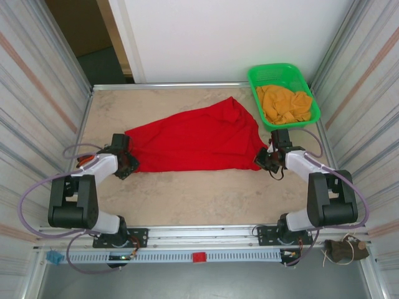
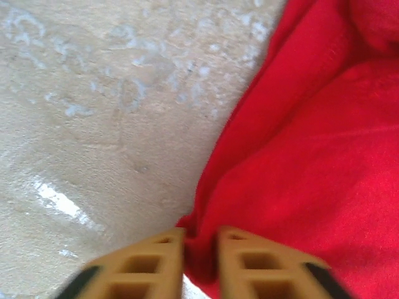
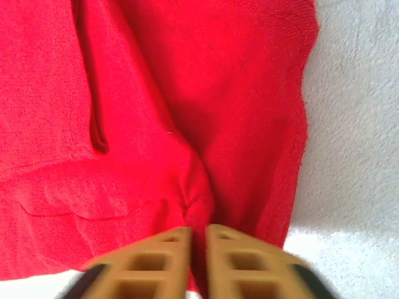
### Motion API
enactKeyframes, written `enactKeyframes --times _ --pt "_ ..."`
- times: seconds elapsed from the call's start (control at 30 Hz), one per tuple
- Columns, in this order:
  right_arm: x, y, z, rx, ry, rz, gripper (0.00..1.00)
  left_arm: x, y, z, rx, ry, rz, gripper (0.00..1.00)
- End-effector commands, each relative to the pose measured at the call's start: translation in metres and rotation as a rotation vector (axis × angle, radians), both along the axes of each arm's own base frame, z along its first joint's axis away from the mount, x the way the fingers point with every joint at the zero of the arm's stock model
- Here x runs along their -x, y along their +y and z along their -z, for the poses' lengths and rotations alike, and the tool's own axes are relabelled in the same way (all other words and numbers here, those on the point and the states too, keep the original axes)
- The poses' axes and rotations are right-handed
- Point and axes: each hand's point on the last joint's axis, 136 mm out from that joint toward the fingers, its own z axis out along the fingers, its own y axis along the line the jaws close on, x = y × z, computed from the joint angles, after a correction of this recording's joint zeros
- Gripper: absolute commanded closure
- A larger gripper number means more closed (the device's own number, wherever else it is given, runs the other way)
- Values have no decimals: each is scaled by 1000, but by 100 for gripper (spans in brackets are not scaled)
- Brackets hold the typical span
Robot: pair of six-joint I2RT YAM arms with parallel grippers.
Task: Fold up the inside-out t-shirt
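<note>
The inside-out t-shirt (image 1: 193,142) is bright red and lies stretched across the middle of the table, narrow at its left end and bunched higher toward the back right. My left gripper (image 1: 129,163) sits at the shirt's left end. Its tan fingers (image 2: 156,261) are shut on a pinch of the red fabric (image 2: 299,156) at the cloth's corner. My right gripper (image 1: 267,159) is at the shirt's right end. In the right wrist view its tan fingers (image 3: 163,258) are shut on a puckered fold of the red cloth (image 3: 156,112) near the hem.
A green basket (image 1: 315,111) at the back right holds an orange-yellow cloth (image 1: 283,103). Corrugated walls close in both sides. A metal rail (image 1: 199,233) runs along the near edge. Bare beige tabletop (image 1: 199,199) lies in front of the shirt.
</note>
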Motion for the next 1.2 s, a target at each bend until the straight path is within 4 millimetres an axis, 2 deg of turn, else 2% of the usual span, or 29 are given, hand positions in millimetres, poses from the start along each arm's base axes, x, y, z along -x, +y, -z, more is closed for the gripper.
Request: enactKeyframes --times 0.0,0.13,0.23,0.37,0.53,0.57,0.6,0.63,0.73,0.83,0.93,1.03,1.17 --pt "10 -5 2 17 11 -9 100 -9 8 -10 -28 -25 18 100" --pt "33 -23 -7 62 10 22 100 3 7 -21 -23 -38 19 100" --pt "61 -32 -9 77 28 45 100 20 8 -26 -6 -53 -20 100" --pt "88 -29 -11 29 26 91 100 38 4 -26 37 -70 -62 100" --pt "104 -31 -11 3 40 177 100 57 7 -21 36 -54 -98 100" --pt "107 -34 -12 12 43 197 88 59 9 -20 32 -50 -102 98" --pt "108 -36 -16 20 37 208 70 60 10 -20 32 -43 -108 88" --pt "106 -38 -23 31 14 212 60 60 11 -21 31 -41 -109 80" --pt "95 -38 -56 42 -86 182 58 55 15 -34 1 -60 -87 61" --pt "82 -24 -80 -1 -123 109 58 45 17 -54 -21 -105 -62 54" --pt "65 -3 -84 -70 -116 34 58 32 10 -72 -2 -161 -30 52" --pt "49 16 -77 -83 -89 -13 58 17 -7 -86 14 -218 24 52" --pt "37 38 -61 -77 -52 -54 58 4 -30 -81 53 -231 97 51"
